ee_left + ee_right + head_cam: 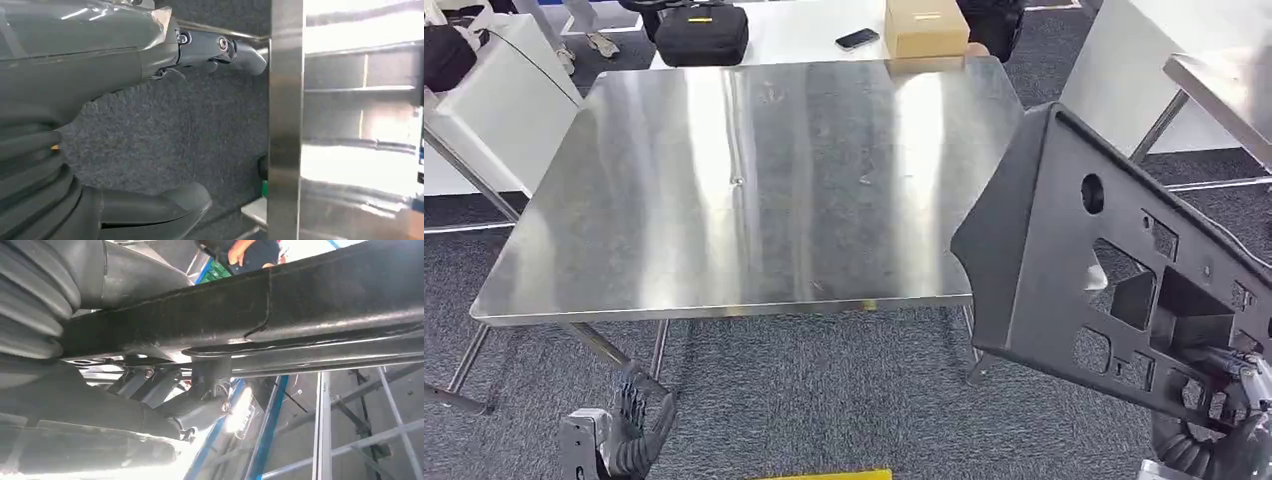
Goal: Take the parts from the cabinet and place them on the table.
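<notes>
Behind the steel table (724,190): bag (701,33), phone (857,39), cardboard box (925,28).

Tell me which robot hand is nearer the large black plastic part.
Right. The right robot hand grips the black plastic part at its lower edge, off the steel table's right corner. The left robot hand hangs low over the carpet, well apart from it.

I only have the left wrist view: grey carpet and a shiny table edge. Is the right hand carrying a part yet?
Observer: Yes. The right hand holds a large black plastic part, raised beside the steel table's right front corner.
Operator: Is it on the table?
Observer: Not yet; it's tilted in the air, mostly over carpet.
Operator: Anything on the tabletop?
Observer: It's bare steel. A cardboard box and a phone sit on the white table behind it.
</notes>
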You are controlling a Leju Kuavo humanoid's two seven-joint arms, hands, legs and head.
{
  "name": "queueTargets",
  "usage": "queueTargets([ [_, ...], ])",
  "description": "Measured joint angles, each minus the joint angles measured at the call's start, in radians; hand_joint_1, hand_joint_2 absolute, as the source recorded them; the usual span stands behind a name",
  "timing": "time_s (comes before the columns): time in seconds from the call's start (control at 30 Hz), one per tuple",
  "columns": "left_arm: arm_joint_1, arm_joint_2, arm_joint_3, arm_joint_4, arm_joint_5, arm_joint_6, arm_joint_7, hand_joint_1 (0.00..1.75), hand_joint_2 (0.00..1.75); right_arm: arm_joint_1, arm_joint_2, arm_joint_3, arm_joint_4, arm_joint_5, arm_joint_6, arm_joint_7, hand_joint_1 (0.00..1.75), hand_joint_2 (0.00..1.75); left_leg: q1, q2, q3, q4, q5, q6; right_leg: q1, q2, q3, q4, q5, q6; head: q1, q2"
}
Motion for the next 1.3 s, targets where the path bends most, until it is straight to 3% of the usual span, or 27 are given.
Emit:
queueTargets([
  [0.07,0.001,0.0,0.0,0.0,0.0,0.0,0.0,0.0,1.75,0.001,0.0,0.0,-0.003,0.001,0.0,0.003,1.69,1.75,0.0,-0.001,0.07,-0.159,0.096,0.01,0.001,0.004,0.01,0.0,-0.005,0.001,0.0,0.0],
  [0.1,0.001,0.0,0.0,-0.001,0.0,0.0,0.0,0.0,1.75,0.001,0.0,0.0,-0.006,0.001,0.0,0.004,1.69,1.75,-0.001,-0.004,0.107,-0.238,0.129,0.02,0.001,0.006,0.013,0.0,-0.009,0.005,0.0,0.0],
  [0.13,0.0,0.0,0.0,-0.001,0.0,0.0,0.001,0.0,1.75,0.001,0.0,0.0,-0.007,0.001,0.0,0.004,1.69,1.75,-0.006,-0.005,0.119,-0.262,0.116,0.02,0.015,0.006,0.012,0.004,-0.014,0.013,0.002,0.0],
  [0.2,0.002,0.0,0.0,-0.002,0.0,-0.002,0.001,0.0,1.75,0.004,0.0,0.0,-0.008,0.003,0.0,0.004,1.69,1.75,-0.012,-0.005,0.115,-0.261,0.117,0.024,0.009,0.007,0.011,0.001,-0.015,0.021,0.001,0.0],
  [0.27,0.001,-0.001,0.0,-0.006,0.0,-0.003,0.001,0.0,1.75,0.005,-0.001,0.0,-0.013,0.003,0.0,0.004,1.69,1.75,-0.016,-0.005,0.124,-0.273,0.121,0.036,0.008,0.007,0.021,-0.016,-0.01,0.033,0.0,0.0],
  [0.3,0.003,-0.002,0.0,-0.007,0.0,-0.003,0.001,0.0,1.75,0.008,0.0,0.0,-0.016,0.003,0.0,0.006,1.69,1.75,-0.014,-0.005,0.136,-0.286,0.131,0.026,0.016,0.004,0.02,-0.016,-0.008,0.023,0.004,0.0],
  [0.33,0.001,-0.001,0.001,-0.008,0.0,-0.003,0.002,0.0,1.75,0.006,-0.002,-0.002,-0.018,0.003,-0.002,0.005,1.69,1.75,-0.015,-0.006,0.138,-0.287,0.132,0.028,0.015,0.003,0.03,-0.024,-0.006,0.019,0.005,0.0],
  [0.53,0.003,-0.001,0.002,-0.008,0.001,0.0,0.009,0.0,1.75,0.004,-0.003,0.0,-0.018,0.006,-0.002,0.015,1.69,1.75,-0.022,-0.006,0.138,-0.286,0.128,0.037,0.011,0.002,0.035,-0.032,-0.005,0.02,0.005,0.0],
  [0.6,0.003,-0.002,0.002,-0.009,0.001,0.0,0.009,0.0,1.75,0.004,-0.003,0.0,-0.018,0.008,-0.002,0.015,1.69,1.75,-0.024,-0.006,0.138,-0.286,0.128,0.038,0.009,0.002,0.035,-0.033,-0.005,0.022,0.005,0.0],
  [0.67,0.003,-0.002,0.002,-0.01,0.001,0.0,0.011,0.0,1.75,0.004,-0.003,0.0,-0.018,0.01,-0.002,0.017,1.69,1.75,-0.025,-0.006,0.138,-0.286,0.127,0.041,0.008,0.002,0.034,-0.033,-0.004,0.03,0.005,0.0],
  [1.0,0.003,-0.008,0.002,-0.016,0.001,0.0,0.014,0.0,1.75,0.005,-0.008,0.0,-0.019,0.015,-0.002,0.021,1.69,1.75,-0.022,-0.006,0.14,-0.286,0.127,0.041,0.01,0.002,0.034,-0.033,-0.004,0.03,0.004,0.0],
  [1.07,0.003,-0.009,0.002,-0.017,0.0,0.0,0.014,0.0,1.75,0.005,-0.01,0.0,-0.021,0.016,-0.002,0.021,1.69,1.75,-0.024,-0.006,0.139,-0.282,0.124,0.045,0.006,0.002,0.035,-0.034,-0.003,0.038,0.004,0.0],
  [1.17,0.003,-0.009,0.002,-0.018,-0.002,-0.006,0.016,0.0,1.75,0.006,-0.01,0.0,-0.022,0.021,-0.002,0.024,1.69,1.75,-0.026,-0.006,0.138,-0.282,0.123,0.048,0.005,0.002,0.035,-0.035,-0.002,0.04,0.004,0.0],
  [1.23,0.002,-0.01,0.002,-0.019,-0.003,-0.007,0.019,0.0,1.75,0.006,-0.01,-0.001,-0.026,0.024,-0.002,0.024,1.69,1.75,-0.027,-0.006,0.139,-0.289,0.121,0.055,0.005,0.002,0.035,-0.04,-0.006,0.049,0.003,0.0],
  [1.27,0.003,-0.013,0.002,-0.023,-0.004,-0.008,0.019,0.0,1.75,0.008,-0.011,-0.002,-0.031,0.025,-0.002,0.024,1.69,1.75,-0.012,-0.003,0.151,-0.305,0.13,0.063,0.006,0.001,0.03,-0.029,-0.01,0.052,0.003,0.0],
  [1.3,0.001,-0.014,0.003,-0.024,-0.005,-0.008,0.02,0.0,1.75,0.009,-0.011,-0.002,-0.032,0.026,-0.002,0.025,1.69,1.75,-0.013,-0.002,0.158,-0.31,0.129,0.064,0.003,-0.002,0.017,0.004,-0.024,0.051,0.006,0.0],
])
